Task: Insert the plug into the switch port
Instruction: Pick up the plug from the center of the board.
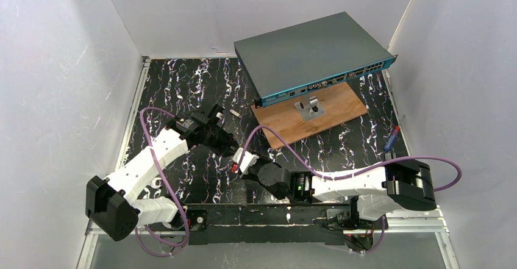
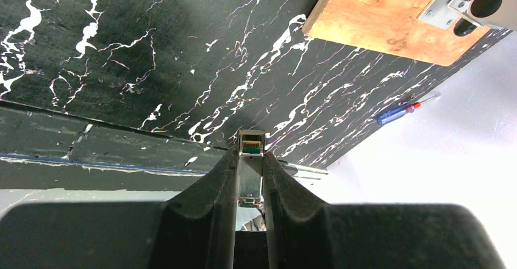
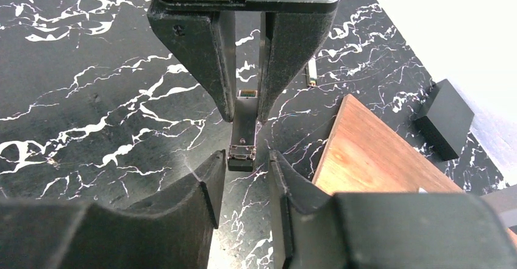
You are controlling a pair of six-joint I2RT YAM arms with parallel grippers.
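The left fingers (image 2: 221,183) pinch the small silver metal plug (image 2: 250,165) by its sides and hold it out above the black marbled table (image 1: 183,86), I think in order to pass it over. The right fingers (image 3: 206,180) stand half spread around its free end, with a small gap at each side, so it seems they are not gripping it yet. The wide dark grey metal switch (image 1: 311,49) lies well apart, beyond both pairs of fingers.

Light is being cast evenly from above; the white right wall (image 2: 463,153) is being overexposed, while the nearest fingers (image 3: 152,220) are being rendered blurred.
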